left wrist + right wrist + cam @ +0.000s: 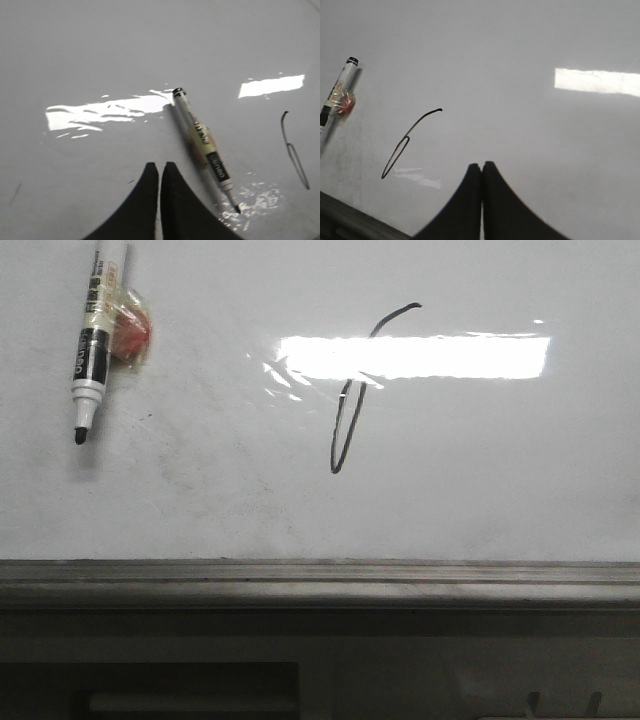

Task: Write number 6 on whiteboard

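The whiteboard (480,490) fills the front view, glossy white with a grey lower frame. The number 6 (345,430) is a thin black slanted loop with a tail hooking right at its top; it also shows in the left wrist view (295,155) and the right wrist view (400,152). An uncapped marker (95,340) lies on the board at the far left, tip toward the frame, also in the left wrist view (204,142) and right wrist view (337,92). My left gripper (160,167) is shut and empty, beside the marker. My right gripper (481,166) is shut and empty, right of the 6.
A small red and clear wrapper piece (133,328) clings to the marker's barrel. A bright rectangular light reflection (415,357) crosses the board over the 6. The grey metal frame edge (320,585) runs along the board's near side.
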`<action>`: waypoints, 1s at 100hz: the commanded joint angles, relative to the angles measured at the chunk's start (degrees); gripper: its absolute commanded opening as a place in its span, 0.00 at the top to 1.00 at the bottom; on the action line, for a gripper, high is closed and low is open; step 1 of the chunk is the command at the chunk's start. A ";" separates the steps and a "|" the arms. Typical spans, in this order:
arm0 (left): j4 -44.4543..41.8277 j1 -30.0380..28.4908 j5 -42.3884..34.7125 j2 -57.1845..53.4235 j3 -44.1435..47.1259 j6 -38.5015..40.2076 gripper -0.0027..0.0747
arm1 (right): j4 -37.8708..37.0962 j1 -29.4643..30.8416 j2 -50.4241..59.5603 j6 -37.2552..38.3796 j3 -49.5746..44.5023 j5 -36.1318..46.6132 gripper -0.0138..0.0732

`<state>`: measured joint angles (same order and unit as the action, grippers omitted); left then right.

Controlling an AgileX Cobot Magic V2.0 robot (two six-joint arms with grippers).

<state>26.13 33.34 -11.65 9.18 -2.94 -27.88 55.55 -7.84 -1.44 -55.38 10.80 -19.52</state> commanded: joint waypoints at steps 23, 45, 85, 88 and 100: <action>-23.21 -18.87 3.67 -6.74 2.37 24.57 0.99 | 1.68 0.41 -0.62 -0.46 1.45 3.34 0.90; -23.68 -26.81 7.60 -10.68 4.28 25.47 0.99 | 1.68 0.41 -0.62 -0.46 1.45 3.34 0.90; -24.73 -25.29 10.24 -11.17 5.34 25.74 0.99 | 1.68 0.41 -0.62 -0.46 1.45 3.34 0.90; -24.73 -25.29 10.24 -11.17 5.34 25.74 0.99 | 1.68 0.41 -0.62 -0.46 1.45 3.34 0.90; -24.73 -25.29 10.38 -11.17 5.34 25.74 0.99 | 1.68 0.41 -0.62 -0.46 1.45 3.34 0.90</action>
<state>1.57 7.62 2.39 -0.18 -0.48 -2.73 55.66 -7.84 -1.44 -55.38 10.80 -19.49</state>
